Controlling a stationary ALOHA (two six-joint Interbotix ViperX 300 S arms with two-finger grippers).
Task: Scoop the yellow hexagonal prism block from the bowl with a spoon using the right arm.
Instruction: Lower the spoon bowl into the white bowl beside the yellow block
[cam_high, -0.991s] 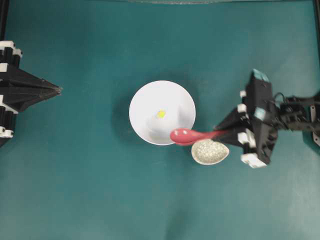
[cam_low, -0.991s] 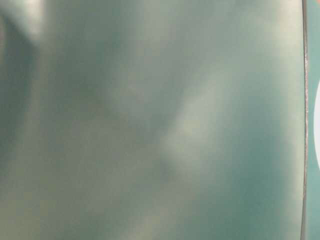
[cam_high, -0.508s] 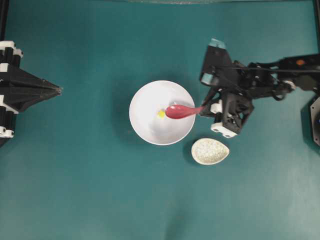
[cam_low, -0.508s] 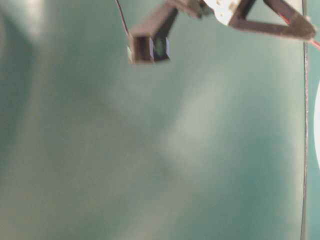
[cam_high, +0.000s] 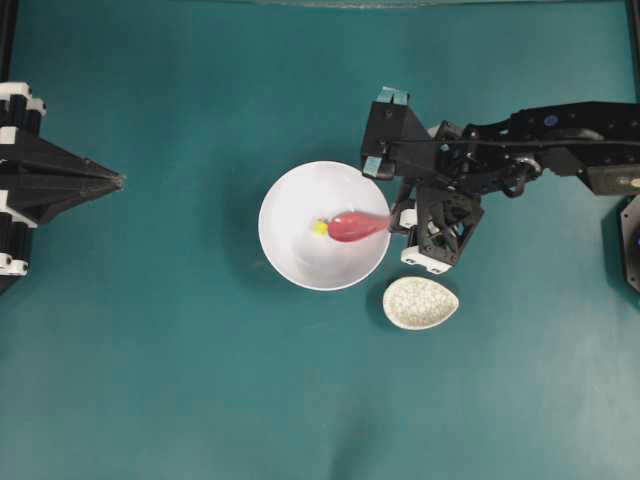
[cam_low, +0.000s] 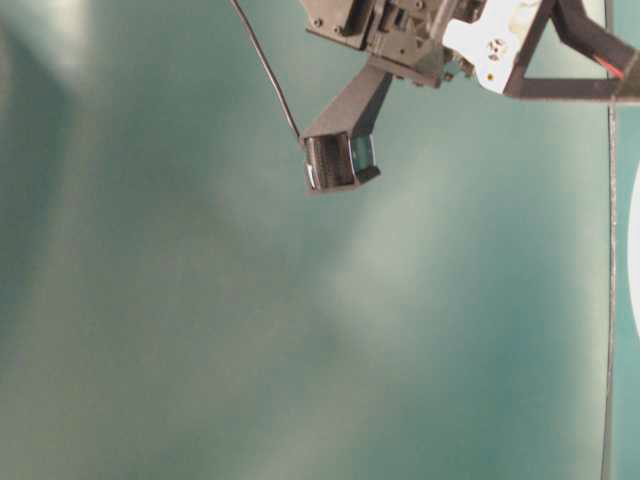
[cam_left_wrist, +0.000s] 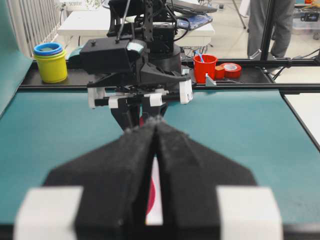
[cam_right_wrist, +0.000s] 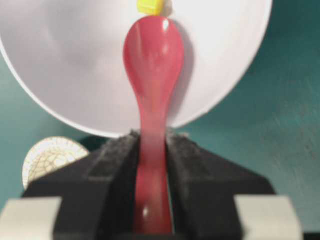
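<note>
Lying with its long axis left to right in the overhead view, the pinkish-red spoon (cam_high: 352, 225) points its scoop left into the white bowl (cam_high: 290, 255), handle clamped between the pads of the right tool (cam_right_wrist: 152, 200), and the scoop's tip sits just beside the tiny yellow block (cam_high: 320, 227) near the bowl's middle. A speckled egg-shaped dish (cam_high: 420, 302) rests near the bowl on the teal counter (cam_high: 180, 380), while the left tool (cam_left_wrist: 156, 145) hangs at the left edge with its jaws pressed together on nothing. "Scottie" shows on a box in the background; behind the counter stand a yellow tub (cam_left_wrist: 51, 62) and a red cup (cam_left_wrist: 205, 67).
</note>
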